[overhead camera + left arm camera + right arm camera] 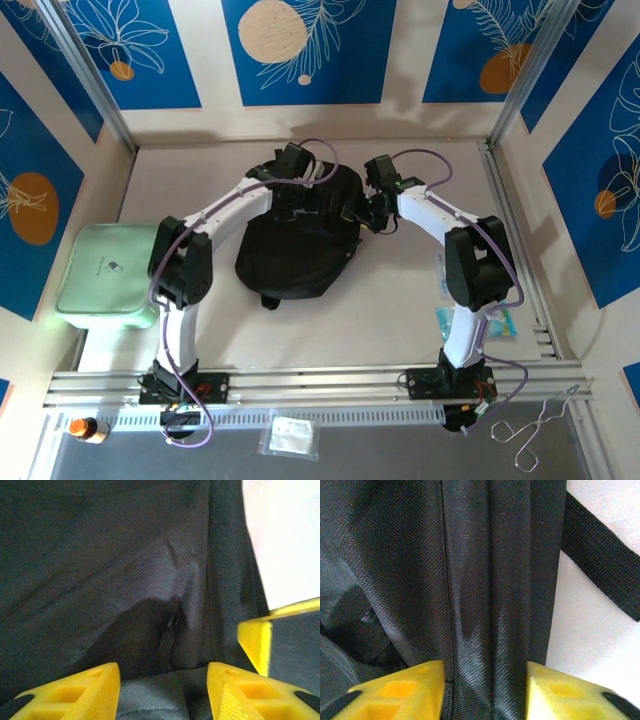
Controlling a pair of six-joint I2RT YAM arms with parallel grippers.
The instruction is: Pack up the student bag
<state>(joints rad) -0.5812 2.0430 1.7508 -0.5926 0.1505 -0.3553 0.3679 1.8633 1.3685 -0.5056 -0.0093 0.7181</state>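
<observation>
Now on the student bag [295, 250], far end.
My right gripper [485, 692], part-open, straddles a fabric fold; my left gripper [164, 692], part-open, straddles fabric, hold uncertain; contents hidden.

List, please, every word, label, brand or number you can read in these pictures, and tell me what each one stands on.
No text can be read in any view.
On the green case: a small dark logo mark, too small to read.
On the clear packet: any print is too small to read.
On the blue packet: too small and blurred to tell.
On the student bag: no lettering on the fabric that shows.
</observation>
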